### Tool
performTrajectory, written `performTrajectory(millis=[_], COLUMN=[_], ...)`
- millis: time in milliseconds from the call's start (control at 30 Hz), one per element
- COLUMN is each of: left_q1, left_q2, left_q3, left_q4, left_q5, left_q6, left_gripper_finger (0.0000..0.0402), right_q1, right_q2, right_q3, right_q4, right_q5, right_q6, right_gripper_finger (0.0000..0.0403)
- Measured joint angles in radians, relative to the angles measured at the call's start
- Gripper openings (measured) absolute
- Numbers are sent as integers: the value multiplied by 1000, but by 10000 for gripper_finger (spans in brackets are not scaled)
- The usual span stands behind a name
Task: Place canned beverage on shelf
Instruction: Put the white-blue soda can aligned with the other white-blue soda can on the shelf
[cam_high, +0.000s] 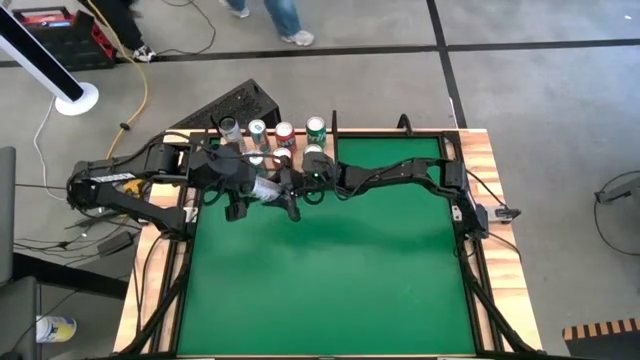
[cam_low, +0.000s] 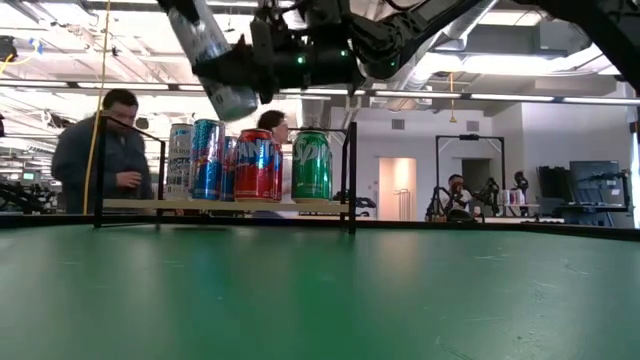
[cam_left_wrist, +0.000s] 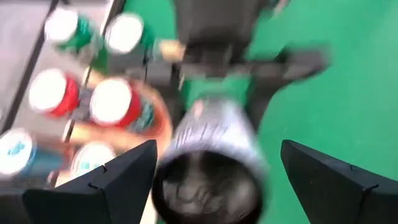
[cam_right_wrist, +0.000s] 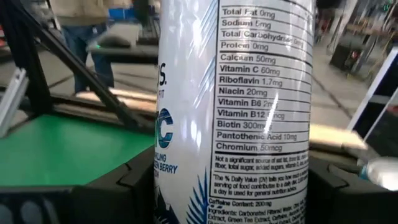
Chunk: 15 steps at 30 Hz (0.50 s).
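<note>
A tall silver-white can hangs tilted above the green table, in front of the shelf. My right gripper comes in from the right and is shut on it. My left gripper is open around the can's dark top end. One finger stands well off it and the other is close beside it. Several cans stand upright on the shelf board, among them a red one and a green one. My right gripper pinches the can's side, about mid-length, between its two fingers. The fingers come nearly level from the table's right and lie across the can. The can is lifted clear and tilted, its upper end toward my left gripper.
Thin black uprights stand at the shelf's ends. The green table stretches bare toward the near and right edges. People move in the room beyond the far edge.
</note>
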Motion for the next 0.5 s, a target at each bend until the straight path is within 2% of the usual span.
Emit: performTrajectory(millis=[200,500], left_q1=[2,2], left_q2=[2,2], left_q3=[-3,-3], left_q4=[-14,-27], left_q5=[-71,-25], left_q6=[77,56], left_gripper_finger=[323,319], right_q1=[8,13], right_q2=[-5,-4], right_q3=[5,4], right_q4=[10,9], right_q5=[10,38], right_q6=[-6,-14], right_gripper_finger=[274,274])
